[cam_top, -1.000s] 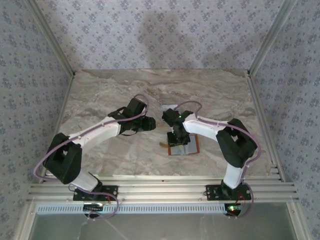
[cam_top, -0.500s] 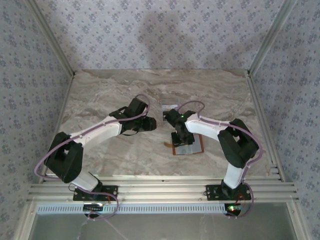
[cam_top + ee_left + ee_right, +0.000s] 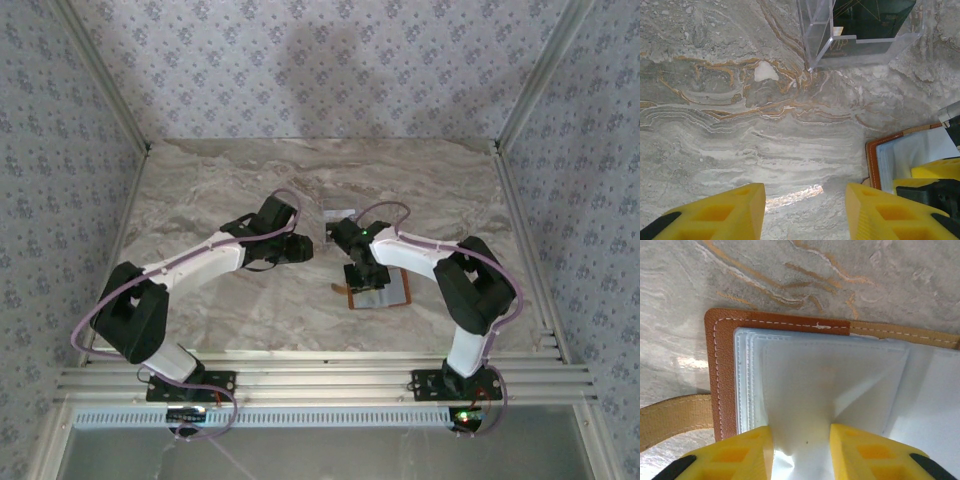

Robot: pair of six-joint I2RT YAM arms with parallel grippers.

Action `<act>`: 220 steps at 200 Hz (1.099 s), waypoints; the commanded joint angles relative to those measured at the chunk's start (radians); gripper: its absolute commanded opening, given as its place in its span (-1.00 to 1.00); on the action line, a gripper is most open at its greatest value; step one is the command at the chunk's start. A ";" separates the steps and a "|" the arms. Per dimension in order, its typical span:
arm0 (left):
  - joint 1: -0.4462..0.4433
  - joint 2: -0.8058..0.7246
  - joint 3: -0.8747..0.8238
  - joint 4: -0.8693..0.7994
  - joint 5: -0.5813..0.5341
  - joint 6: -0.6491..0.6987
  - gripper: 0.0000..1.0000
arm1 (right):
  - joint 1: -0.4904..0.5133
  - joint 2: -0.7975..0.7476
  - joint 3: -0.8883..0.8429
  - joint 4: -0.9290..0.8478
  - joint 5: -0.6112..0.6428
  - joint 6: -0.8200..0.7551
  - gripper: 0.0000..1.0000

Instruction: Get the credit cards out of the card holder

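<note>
Tan-brown leather frames the card holder [image 3: 722, 370], which lies open and flat on the marble table [image 3: 740, 125] with its pale grey lining facing up. In the top view it sits a little right of centre, under the tip of the right arm. Its thin tab [image 3: 670, 417] sticks out at the left edge of the right wrist view.

At the bottom of that view the right gripper [image 3: 800, 455] is down on the lining. Its yellow fingers stand narrowly apart on either side of a raised pale fold, and creases in the lining run into the gap. Whether the claw is clamped on that fold I cannot tell, nor whether a pale card sits inside it.

In the left wrist view the left gripper [image 3: 805, 212] hovers over bare marble, its claw apart with nothing between the fingers. The holder's corner shows at the lower right of that view. At the top of the frame stands a clear tray [image 3: 815, 35], well apart from the holder, and a dark card [image 3: 875, 15] appears to lie inside it
</note>
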 commanded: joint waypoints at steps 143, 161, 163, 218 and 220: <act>-0.009 -0.021 0.014 -0.025 0.028 0.010 -0.08 | 0.056 -0.044 0.040 0.152 -0.220 0.121 -0.85; -0.012 -0.021 0.000 -0.021 0.042 0.002 -0.12 | 0.057 -0.050 0.031 0.204 -0.260 0.150 -0.85; -0.014 -0.021 -0.002 -0.021 0.043 0.001 -0.13 | 0.057 -0.050 0.030 0.219 -0.267 0.153 -0.85; -0.043 0.004 -0.059 0.014 0.070 -0.056 -0.28 | 0.051 -0.073 -0.032 0.351 -0.327 0.206 -0.84; -0.045 0.007 -0.062 0.015 0.071 -0.058 -0.28 | 0.050 -0.074 -0.037 0.351 -0.326 0.206 -0.84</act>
